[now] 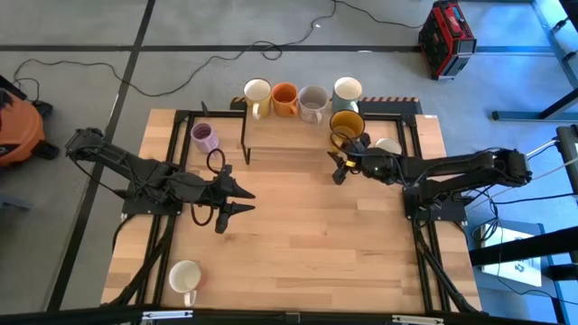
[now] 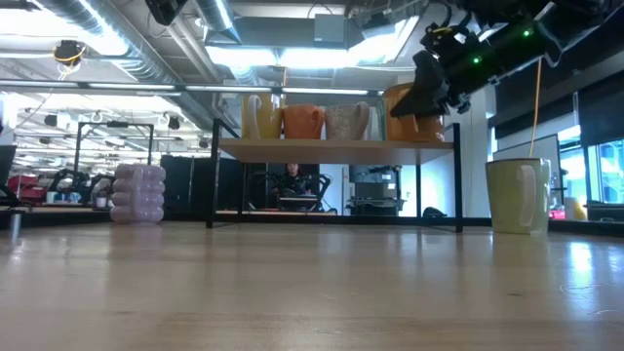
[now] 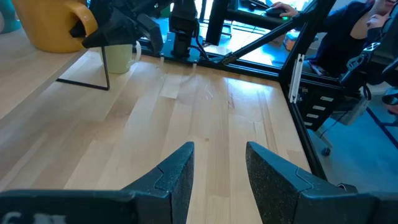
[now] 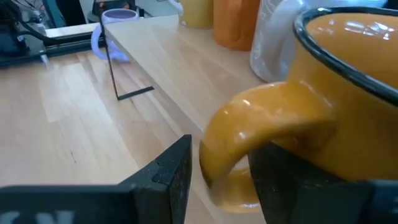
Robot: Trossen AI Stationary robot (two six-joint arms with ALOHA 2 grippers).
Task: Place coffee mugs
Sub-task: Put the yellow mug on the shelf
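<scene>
Right pincer [image 1: 340,168] is part open around the amber mug's handle, seemingly over the shelf [image 1: 271,132] (left pincer [image 1: 237,200] idles open, empty).

Ceiling lights [image 2: 292,54] are glaring across the top of the low view, the bench [image 2: 312,292] is reflecting them softly, and the yellow mug [image 4: 348,106] is blurring close up.

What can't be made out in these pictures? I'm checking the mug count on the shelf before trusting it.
- Mint mug: in the low view, hidden behind the amber mug and the right gripper.
- Amber mug's base: in the right wrist view, cut off by the edge, so whether it rests on the shelf is unclear.
- Cream mug beside the right arm: in the high view, partly covered by the arm.
</scene>
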